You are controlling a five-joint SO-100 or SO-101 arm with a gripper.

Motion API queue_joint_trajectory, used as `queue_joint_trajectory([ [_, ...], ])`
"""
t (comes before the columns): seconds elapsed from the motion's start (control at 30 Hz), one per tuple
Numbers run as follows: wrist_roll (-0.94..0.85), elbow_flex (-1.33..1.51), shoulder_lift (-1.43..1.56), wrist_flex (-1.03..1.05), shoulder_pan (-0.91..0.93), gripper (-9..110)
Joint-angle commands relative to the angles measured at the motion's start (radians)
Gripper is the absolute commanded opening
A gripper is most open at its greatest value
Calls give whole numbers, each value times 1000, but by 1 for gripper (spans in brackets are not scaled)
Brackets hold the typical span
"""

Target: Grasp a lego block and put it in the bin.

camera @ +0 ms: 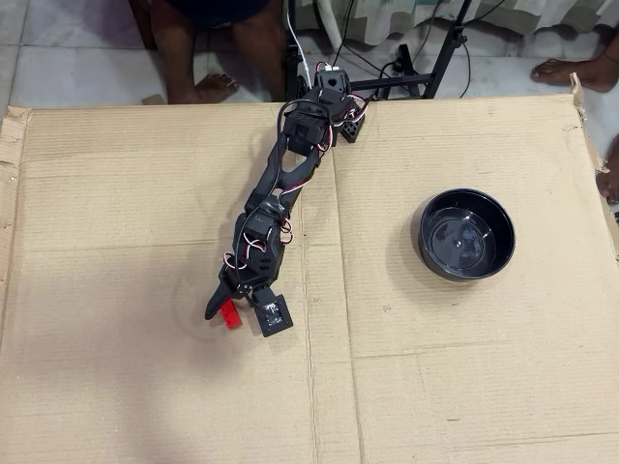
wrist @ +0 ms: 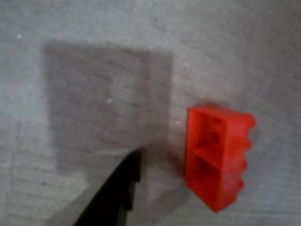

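Note:
The lego block (wrist: 217, 157) is a small red brick lying on its side on the cardboard, right of centre in the wrist view. One black toothed finger (wrist: 123, 186) rises from the bottom edge to its left, with a clear gap between them; the other finger is out of that view. In the overhead view my gripper (camera: 224, 307) points down at the lower left, open, with the lego block (camera: 230, 313) showing beside its dark fingertip. The bin (camera: 426, 253) is a glossy black bowl standing far off to the right, with nothing visible inside it.
A large flat cardboard sheet (camera: 145, 193) covers the work surface, with seams running across it. The arm's base (camera: 329, 92) sits at the top middle edge. People's bare feet (camera: 208, 87) and black stand legs (camera: 406, 77) lie beyond the far edge.

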Motion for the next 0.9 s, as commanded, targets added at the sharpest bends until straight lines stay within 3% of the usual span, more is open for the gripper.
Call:
queue_joint_trajectory([
  [0.0,6,-60,-9,-14,5,39],
  [0.5,83,-193,-103,-15,5,39],
  [0.73,83,-195,-104,-14,14,22],
  [0.87,83,-195,-104,-9,15,20],
])
